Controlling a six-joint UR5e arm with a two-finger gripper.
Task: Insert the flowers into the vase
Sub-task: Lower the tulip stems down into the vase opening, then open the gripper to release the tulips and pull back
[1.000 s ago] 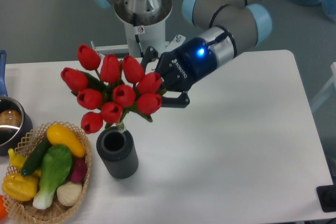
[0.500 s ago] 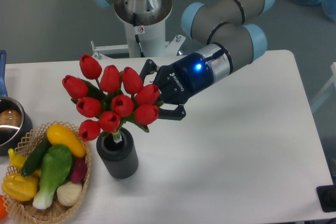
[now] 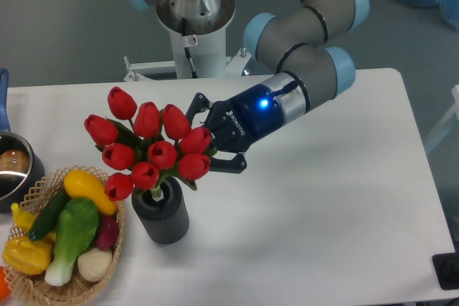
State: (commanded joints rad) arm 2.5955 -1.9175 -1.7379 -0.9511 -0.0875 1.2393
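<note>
Fixed camera view:
Flowers [image 3: 147, 150]: one bunch, ten red tulip heads counted, green leaves between them; the stems gather downward and enter the mouth of the vase.
Vase [image 3: 161, 213]: one, dark grey cylinder, upright on the desk [image 3: 323, 220], near-left part, just right of the basket.
Tool [image 3: 209, 142]: one, black with a blue light, reaching in from the right at the level of the blooms; its fingers sit against the right side of the bunch, but whether they pinch the stems I cannot tell, as the blooms hide the tips.
Basket [image 3: 43, 286]: one, wicker, near-left corner, holding yellow, green and pale vegetables.
Pot [image 3: 13, 170]: one, metal, at the left edge, blue handle behind it.
</note>
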